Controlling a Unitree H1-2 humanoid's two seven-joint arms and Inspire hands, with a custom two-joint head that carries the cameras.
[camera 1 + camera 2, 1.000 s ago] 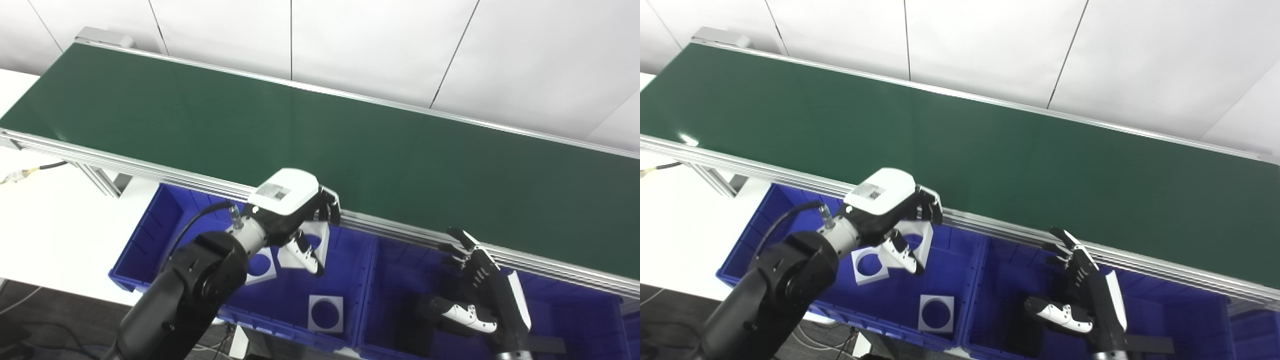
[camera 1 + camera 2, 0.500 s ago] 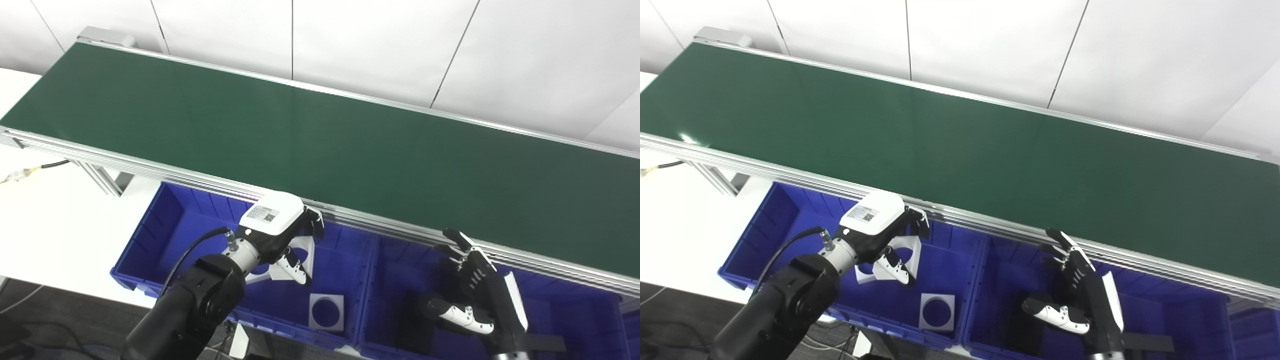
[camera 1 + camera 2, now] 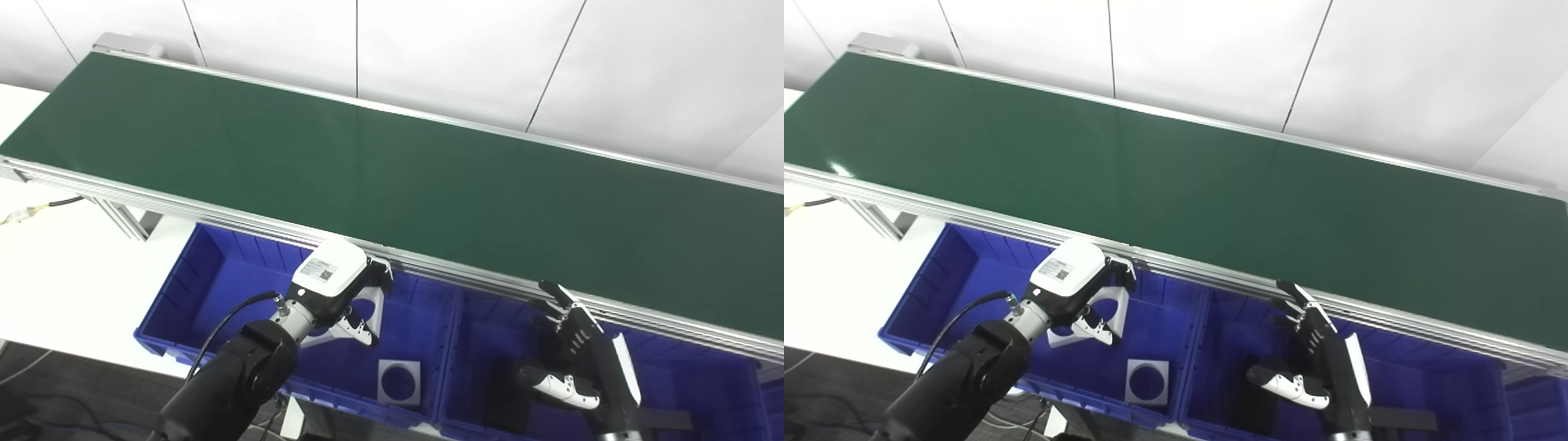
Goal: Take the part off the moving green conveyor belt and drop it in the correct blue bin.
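Left hand (image 3: 335, 288) grasping white part (image 3: 366, 309) over left blue bin (image 3: 184, 288). Right hand (image 3: 582, 361) released, fingers spread, over second bin (image 3: 484, 318). Three white parts counted: one held, two lying in left bin. Green belt (image 3: 392, 165) bare.

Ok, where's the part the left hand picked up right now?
The white part is in the left hand, inside the left blue bin, just below the conveyor belt.
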